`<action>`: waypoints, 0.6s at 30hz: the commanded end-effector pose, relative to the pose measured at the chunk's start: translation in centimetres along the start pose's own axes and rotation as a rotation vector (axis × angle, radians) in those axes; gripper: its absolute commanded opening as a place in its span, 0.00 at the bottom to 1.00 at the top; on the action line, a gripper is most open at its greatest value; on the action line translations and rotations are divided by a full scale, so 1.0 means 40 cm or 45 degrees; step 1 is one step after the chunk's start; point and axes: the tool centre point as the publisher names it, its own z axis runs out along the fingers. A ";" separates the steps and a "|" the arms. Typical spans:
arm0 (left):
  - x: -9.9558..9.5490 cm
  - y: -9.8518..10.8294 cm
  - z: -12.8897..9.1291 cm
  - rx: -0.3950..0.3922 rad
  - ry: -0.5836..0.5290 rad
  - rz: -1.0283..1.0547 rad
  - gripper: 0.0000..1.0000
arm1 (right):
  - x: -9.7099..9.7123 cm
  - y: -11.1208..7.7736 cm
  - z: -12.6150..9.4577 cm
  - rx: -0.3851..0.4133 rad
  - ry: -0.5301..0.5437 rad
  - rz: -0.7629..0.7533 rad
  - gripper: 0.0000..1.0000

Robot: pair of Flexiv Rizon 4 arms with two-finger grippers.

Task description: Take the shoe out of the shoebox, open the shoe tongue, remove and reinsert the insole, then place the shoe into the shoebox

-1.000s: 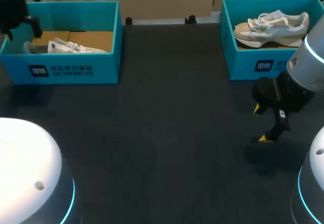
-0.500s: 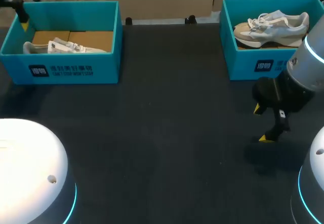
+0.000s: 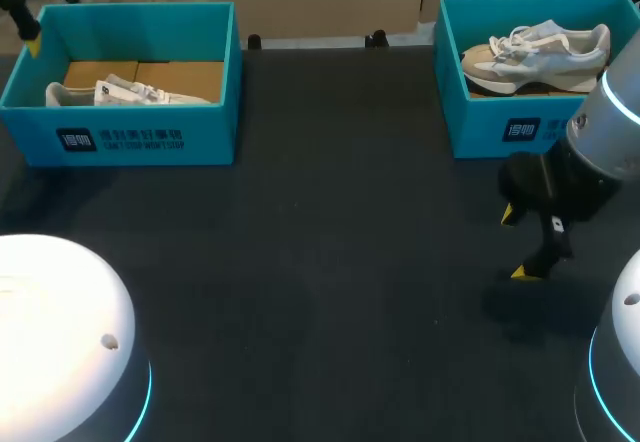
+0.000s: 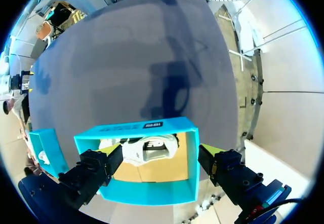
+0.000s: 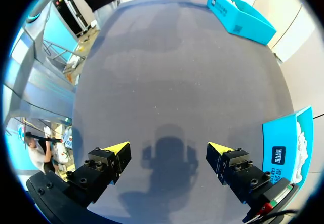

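A white shoe [image 3: 130,92] lies in the teal shoebox [image 3: 140,140] at the back left. A beige and grey shoe [image 3: 535,50] lies in a second teal shoebox [image 3: 500,127] at the back right. In the head view only one finger [image 3: 22,12] of my left gripper shows, at the left box's far corner. In the left wrist view my left gripper [image 4: 162,149] hangs open high over that shoebox [image 4: 147,198] and its white shoe [image 4: 144,150]. My right gripper [image 3: 517,244] stands open over bare table in front of the right box, holding nothing.
The dark table [image 3: 320,262] stretches between and in front of the two boxes. In the right wrist view the open gripper [image 5: 169,148] faces bare tabletop, with the right shoebox [image 5: 286,150] beside it and the left shoebox [image 5: 240,13] far ahead.
My left gripper has drawn back toward the far left corner, so only one finger still shows in the head view. The right arm has kept still.
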 end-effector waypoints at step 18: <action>0.000 -0.003 0.001 -0.005 0.003 0.001 1.00 | -0.242 0.022 -0.017 0.374 -0.070 0.957 1.00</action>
